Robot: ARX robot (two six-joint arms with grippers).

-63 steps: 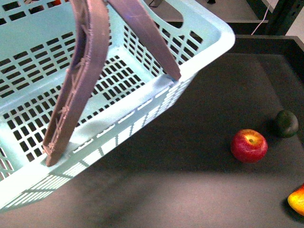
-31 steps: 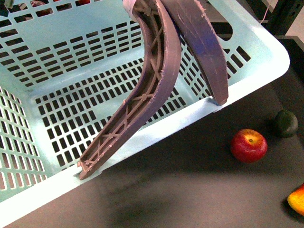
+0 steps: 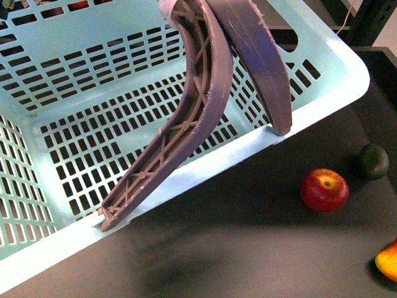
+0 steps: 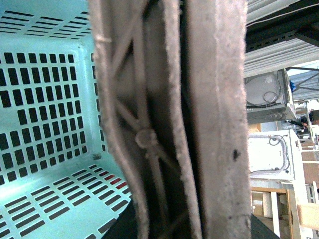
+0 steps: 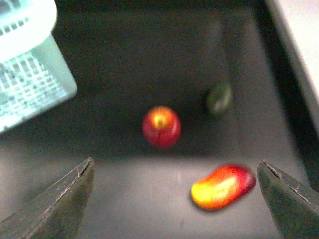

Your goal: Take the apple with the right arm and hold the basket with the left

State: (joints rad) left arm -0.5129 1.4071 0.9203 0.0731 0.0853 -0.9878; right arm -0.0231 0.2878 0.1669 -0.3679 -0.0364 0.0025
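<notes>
Front view has the large pale mint-blue plastic basket with slotted sides (image 3: pixel 56 93) filling the left and upper part of the frame. It is tilted, and its near rim runs from the lower left up to the right. Its handles come down from the top centre as two curved grey-purple bands (image 3: pixel 183 133), and both end at this near rim. In the left wrist view they stand almost together, so I read them as held in my left jaws.

The round red apple with a yellow blush at the stem (image 3: pixel 324 189) sits on the dark tabletop (image 3: pixel 248 248) at the right of the frame, apart from the basket. A dark green round fruit (image 3: pixel 373 161) lies near it, toward the upper right. An orange-yellow fruit with a red edge (image 3: pixel 388 261) is cut by the lower right corner.

The right wrist view is a bit blurred. My right jaws are spread wide there, with dark fingers (image 5: pixel 55 204) in both lower corners, and they hold nothing. The apple is at the centre of that frame, not touched.
</notes>
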